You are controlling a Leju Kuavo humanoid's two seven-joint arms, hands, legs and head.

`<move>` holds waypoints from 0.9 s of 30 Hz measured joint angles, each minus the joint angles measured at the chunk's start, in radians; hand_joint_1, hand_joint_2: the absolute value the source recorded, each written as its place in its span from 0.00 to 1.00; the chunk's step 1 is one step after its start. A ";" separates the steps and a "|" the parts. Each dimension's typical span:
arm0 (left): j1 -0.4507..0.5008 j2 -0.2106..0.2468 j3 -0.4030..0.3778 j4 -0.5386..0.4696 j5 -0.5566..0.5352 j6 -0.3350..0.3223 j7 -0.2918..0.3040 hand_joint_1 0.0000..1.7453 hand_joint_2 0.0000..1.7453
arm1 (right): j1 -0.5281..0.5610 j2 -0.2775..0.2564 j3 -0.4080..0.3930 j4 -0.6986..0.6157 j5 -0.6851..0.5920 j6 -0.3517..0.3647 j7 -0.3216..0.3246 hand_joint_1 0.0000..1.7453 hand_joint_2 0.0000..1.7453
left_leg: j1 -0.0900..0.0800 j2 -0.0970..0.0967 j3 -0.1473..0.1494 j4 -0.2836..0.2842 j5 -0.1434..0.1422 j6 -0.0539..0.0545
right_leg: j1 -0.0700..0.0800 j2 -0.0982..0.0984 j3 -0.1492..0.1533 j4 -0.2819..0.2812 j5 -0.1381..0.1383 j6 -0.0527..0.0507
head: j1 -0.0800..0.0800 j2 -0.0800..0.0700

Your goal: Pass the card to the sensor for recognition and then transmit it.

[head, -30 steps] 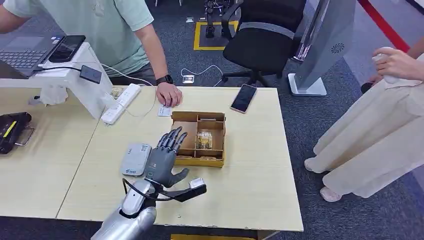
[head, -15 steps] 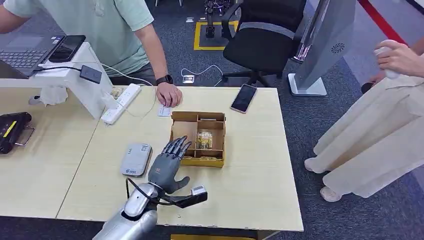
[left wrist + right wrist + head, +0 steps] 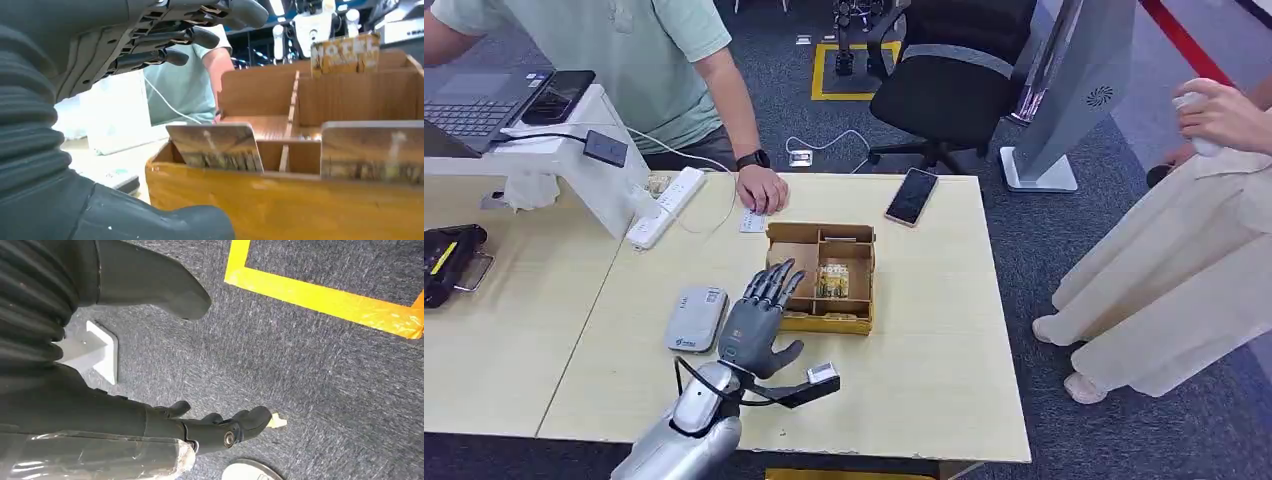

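Observation:
My left hand [image 3: 755, 322] hovers over the table with its fingers apart and nothing in it, just in front of the left front corner of the cardboard box [image 3: 799, 322]. A card marked "HOTEL" [image 3: 832, 279] stands upright in a middle compartment of that box. In the left wrist view the fingers [image 3: 165, 40] reach above the box's front wall [image 3: 300, 210], with the HOTEL card [image 3: 345, 52] further back. The grey card sensor [image 3: 695, 317] lies flat on the table beside the hand, on its left. My right hand [image 3: 200, 427] hangs over the carpet, holding nothing.
A person in a green shirt rests a hand [image 3: 762, 190] on the table's far edge. A phone [image 3: 911, 196], a power strip [image 3: 667, 207] and a white stand [image 3: 584, 165] lie at the back. Another person in beige [image 3: 1184, 260] stands right of the table.
My left hand drew back toward me, then edged forward again toward the box's left front corner. It holds nothing throughout. The person on the right raised a hand slightly.

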 joint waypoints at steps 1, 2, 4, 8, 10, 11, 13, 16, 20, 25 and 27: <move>-0.002 -0.001 0.000 0.000 -0.001 0.003 0.001 0.00 1.00 | 0.000 0.000 0.000 0.000 0.000 0.000 0.000 0.00 1.00 | 0.000 0.000 0.000 0.000 0.000 0.000 | 0.000 0.000 0.000 0.000 0.000 0.000 | 0.000 0.000; -0.004 -0.002 0.000 0.000 -0.003 0.004 0.002 0.00 1.00 | 0.000 0.000 0.000 0.000 0.000 0.000 0.000 0.00 1.00 | 0.000 0.000 0.000 0.000 0.000 0.000 | 0.000 0.000 0.000 0.000 0.000 0.000 | 0.000 0.000; -0.007 -0.004 0.000 0.000 -0.003 0.003 0.002 0.00 1.00 | 0.000 0.000 0.000 0.000 0.000 0.000 0.000 0.00 1.00 | 0.000 0.000 0.000 0.000 0.000 0.000 | 0.000 0.000 0.000 0.000 0.000 0.000 | 0.000 0.000; -0.009 -0.008 0.000 0.002 -0.003 -0.012 0.003 0.00 1.00 | 0.000 0.000 0.000 0.000 -0.002 0.000 0.000 0.00 1.00 | 0.000 0.000 0.000 0.000 0.000 0.000 | 0.000 0.000 0.000 0.000 0.000 0.000 | 0.000 0.000; -0.009 -0.008 0.000 0.006 -0.003 -0.021 0.003 0.00 1.00 | -0.001 0.000 0.001 0.000 -0.007 0.000 0.000 0.00 1.00 | 0.000 0.000 0.000 0.000 0.000 0.000 | 0.000 0.000 0.000 0.000 0.000 0.000 | 0.000 0.000; -0.009 -0.008 0.000 0.009 -0.003 -0.023 0.003 0.00 1.00 | 0.000 0.000 0.001 0.000 -0.009 0.000 0.000 0.00 1.00 | 0.000 0.000 0.000 0.000 0.000 0.000 | 0.000 0.000 0.000 0.000 0.000 0.000 | 0.000 0.000; -0.009 -0.008 0.000 0.011 -0.003 -0.025 0.003 0.00 1.00 | -0.001 0.000 0.001 0.000 -0.010 0.000 -0.001 0.00 1.00 | 0.000 0.000 0.000 0.000 0.000 0.000 | 0.000 0.000 0.000 0.000 0.000 0.000 | 0.000 0.000; -0.010 -0.008 0.000 0.018 -0.002 -0.035 0.003 0.00 1.00 | -0.001 0.000 0.001 0.000 -0.012 0.001 0.000 0.00 1.00 | 0.000 0.000 0.000 0.000 0.000 0.000 | 0.000 0.000 0.000 0.000 0.000 0.000 | 0.000 0.000; -0.012 -0.009 0.000 0.025 0.000 -0.044 0.003 0.56 1.00 | -0.002 0.000 0.002 0.000 -0.013 0.001 -0.001 0.00 1.00 | 0.000 0.000 0.000 0.000 0.000 0.000 | 0.000 0.000 0.000 0.000 0.000 0.000 | 0.000 0.000; -0.014 -0.018 0.000 0.031 -0.027 -0.030 0.015 0.88 1.00 | -0.003 0.000 0.004 0.000 -0.013 0.001 -0.003 0.00 1.00 | 0.000 0.000 0.000 0.000 0.000 0.000 | 0.000 0.000 0.000 0.000 0.000 0.000 | 0.000 0.000; -0.014 -0.021 -0.001 0.033 -0.030 -0.029 0.016 1.00 1.00 | -0.002 0.000 0.006 0.000 -0.013 0.001 -0.003 0.00 1.00 | 0.000 0.000 0.000 0.000 0.000 0.000 | 0.000 0.000 0.000 0.000 0.000 0.000 | 0.000 0.000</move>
